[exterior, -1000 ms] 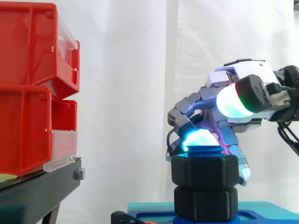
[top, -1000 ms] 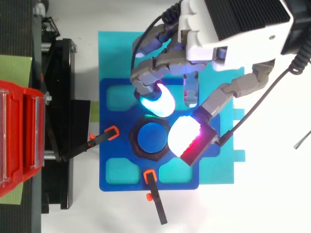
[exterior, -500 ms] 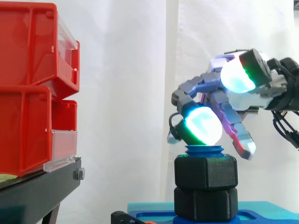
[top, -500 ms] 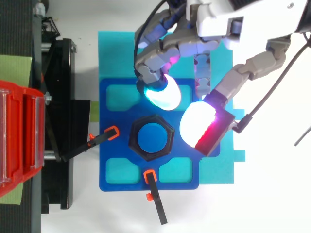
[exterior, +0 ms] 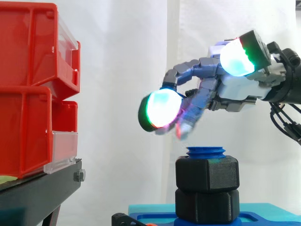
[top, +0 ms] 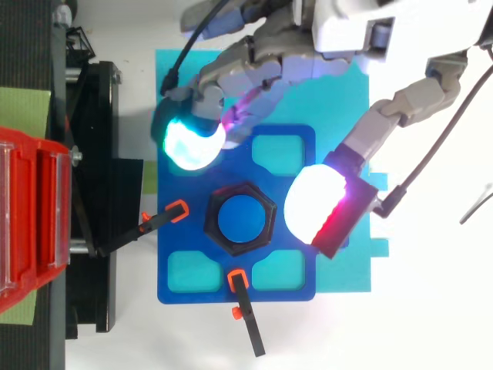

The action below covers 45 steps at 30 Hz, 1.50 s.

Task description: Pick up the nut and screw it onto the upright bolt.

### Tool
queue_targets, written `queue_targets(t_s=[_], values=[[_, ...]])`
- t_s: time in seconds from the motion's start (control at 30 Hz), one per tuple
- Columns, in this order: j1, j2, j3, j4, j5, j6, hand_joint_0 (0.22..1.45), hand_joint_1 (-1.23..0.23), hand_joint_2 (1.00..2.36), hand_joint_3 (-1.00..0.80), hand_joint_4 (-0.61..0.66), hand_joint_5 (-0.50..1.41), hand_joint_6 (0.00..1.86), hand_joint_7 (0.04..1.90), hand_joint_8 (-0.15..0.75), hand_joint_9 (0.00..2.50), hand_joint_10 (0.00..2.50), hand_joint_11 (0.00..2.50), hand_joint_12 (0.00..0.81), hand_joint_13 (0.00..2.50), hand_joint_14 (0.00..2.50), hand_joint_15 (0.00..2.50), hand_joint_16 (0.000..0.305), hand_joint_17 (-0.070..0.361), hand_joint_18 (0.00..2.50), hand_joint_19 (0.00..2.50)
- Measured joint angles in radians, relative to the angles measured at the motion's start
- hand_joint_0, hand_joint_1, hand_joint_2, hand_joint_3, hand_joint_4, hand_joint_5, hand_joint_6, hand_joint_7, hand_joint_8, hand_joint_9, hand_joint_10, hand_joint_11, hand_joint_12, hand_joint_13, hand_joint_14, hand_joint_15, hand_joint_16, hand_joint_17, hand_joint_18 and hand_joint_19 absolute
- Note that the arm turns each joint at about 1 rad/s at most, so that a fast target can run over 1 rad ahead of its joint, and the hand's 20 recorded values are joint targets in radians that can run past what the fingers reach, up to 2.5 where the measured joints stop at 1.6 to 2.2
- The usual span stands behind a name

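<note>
1. The robot hand [exterior: 235, 92] is hovering above the blue threaded upright bolt [exterior: 205, 151], with its glowing fingertips [exterior: 162, 110] spread apart and gripping nothing.
2. The black hexagonal plastic nut [exterior: 207, 173] is sitting on the bolt, with blue thread protruding above it.
3. If the nut is needing more turns, the hand should be descending centred, closing on opposite flats and twisting without tilting.

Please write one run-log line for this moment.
hand: open, higher than nut, not touching | nut: on upright bolt | bolt: blue tip shows above nut
</note>
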Motion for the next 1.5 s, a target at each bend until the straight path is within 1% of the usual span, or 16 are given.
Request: queue_targets(t_s=[0.07,0.2,0.3,0.4,0.5,0.8,1.07,1.17,1.27,1.33,1.5], values=[[0.006,0.000,-0.006,0.019,0.002,-0.002,0.45,-0.33,1.00,-0.50,0.14,-0.17,0.50,0.62,0.207,0.64,0.00,0.00,0.294,0.33,0.00,0.00,0.030,0.067,0.00,0.00],[0.027,0.000,-0.044,0.081,0.015,-0.003,0.45,-0.32,1.00,-0.50,0.13,-0.17,0.50,0.61,0.209,0.59,0.00,0.00,0.299,0.27,0.00,0.00,0.031,0.071,0.00,0.00],[0.041,0.000,-0.072,0.112,0.029,-0.003,0.45,-0.31,1.00,-0.50,0.13,-0.18,0.50,0.61,0.203,0.53,0.00,0.00,0.302,0.23,0.00,0.00,0.032,0.073,0.00,0.00],[0.050,0.000,-0.088,0.125,0.038,-0.003,0.45,-0.30,1.00,-0.50,0.14,-0.18,0.50,0.62,0.203,0.50,0.00,0.00,0.306,0.21,0.00,0.00,0.033,0.073,0.00,0.00],[0.055,0.000,-0.093,0.127,0.042,-0.003,0.44,-0.29,1.00,-0.50,0.14,-0.18,0.50,0.62,0.203,0.48,0.00,0.00,0.308,0.19,0.00,0.00,0.033,0.075,0.00,0.00],[0.057,0.000,-0.095,0.120,0.043,-0.005,0.44,-0.29,1.00,-0.50,0.16,-0.17,0.50,0.66,0.207,0.47,0.00,0.00,0.309,0.17,0.00,0.00,0.034,0.077,0.00,0.00],[0.058,-0.001,-0.099,0.100,0.043,-0.024,0.44,-0.28,1.00,-0.50,0.17,-0.16,0.50,0.68,0.208,0.46,0.00,0.00,0.310,0.16,0.00,0.00,0.035,0.078,0.00,0.00],[0.058,0.000,-0.120,0.116,0.043,-0.029,0.45,-0.28,1.00,-0.50,0.18,-0.16,0.50,0.68,0.209,0.46,0.00,0.00,0.309,0.16,0.00,0.00,0.035,0.078,0.00,0.00],[0.058,0.000,-0.142,0.146,0.043,-0.029,0.45,-0.28,1.00,-0.50,0.18,-0.16,0.50,0.69,0.210,0.47,0.00,0.00,0.309,0.16,0.00,0.00,0.035,0.078,0.00,0.00],[0.058,-0.001,-0.150,0.161,0.043,-0.028,0.45,-0.28,1.00,-0.50,0.18,-0.16,0.50,0.69,0.211,0.47,0.00,0.00,0.310,0.16,0.00,0.00,0.035,0.079,0.00,0.00],[0.058,0.000,-0.155,0.175,0.043,-0.027,0.45,-0.28,1.00,-0.50,0.18,-0.15,0.50,0.71,0.213,0.47,0.00,0.00,0.309,0.17,0.00,0.00,0.035,0.078,0.00,0.00]])
